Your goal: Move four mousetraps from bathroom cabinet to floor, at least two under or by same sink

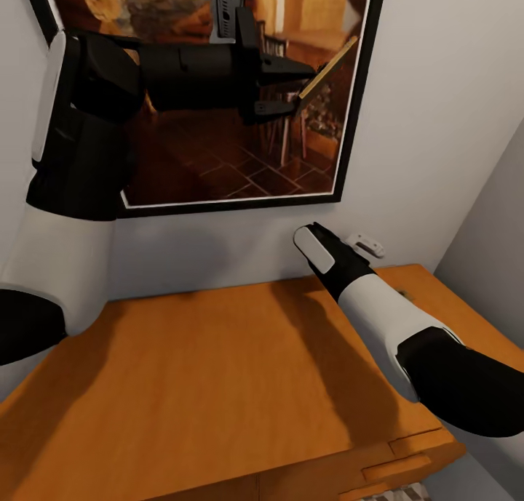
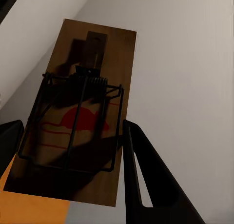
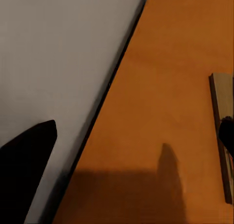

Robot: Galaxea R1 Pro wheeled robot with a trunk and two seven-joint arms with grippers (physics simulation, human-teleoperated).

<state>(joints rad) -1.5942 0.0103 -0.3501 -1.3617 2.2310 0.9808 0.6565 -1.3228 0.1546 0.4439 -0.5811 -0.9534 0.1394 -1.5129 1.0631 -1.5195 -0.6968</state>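
Mousetrap [image 1: 327, 70] held up in the air, in front of a framed picture [image 1: 218, 123] on the far wall, well above the cabinet [image 1: 218, 385]; seen edge-on from the head, tilted, its lower end pinched in the left gripper [image 1: 291, 86]; from the left wrist, the same mousetrap [image 2: 80, 112] shown face-on, tan board with dark wire spring and bar and a red mouse mark, one dark finger [image 2: 146, 180] pressed against its edge; left gripper clamped on it, jaws on either side of the board.

A second mousetrap [image 3: 222, 136] lying flat on the orange-brown top of the cabinet [image 3: 161, 102], seen from the right wrist as a thin tan strip; just beside one dark fingertip of the right gripper [image 3: 226, 133], touching or not cannot be told; other finger [image 3: 24, 165] far across toward the pale wall [image 3: 53, 63]; jaws spread wide, gripping nothing.

From the head, right arm [image 1: 378, 312] reaching across the right side of the cabinet toward the far wall; left arm [image 1: 80, 145] raised high on the left; drawer fronts at the near right edge; patterned floor [image 1: 397, 494] showing as a sliver beneath.
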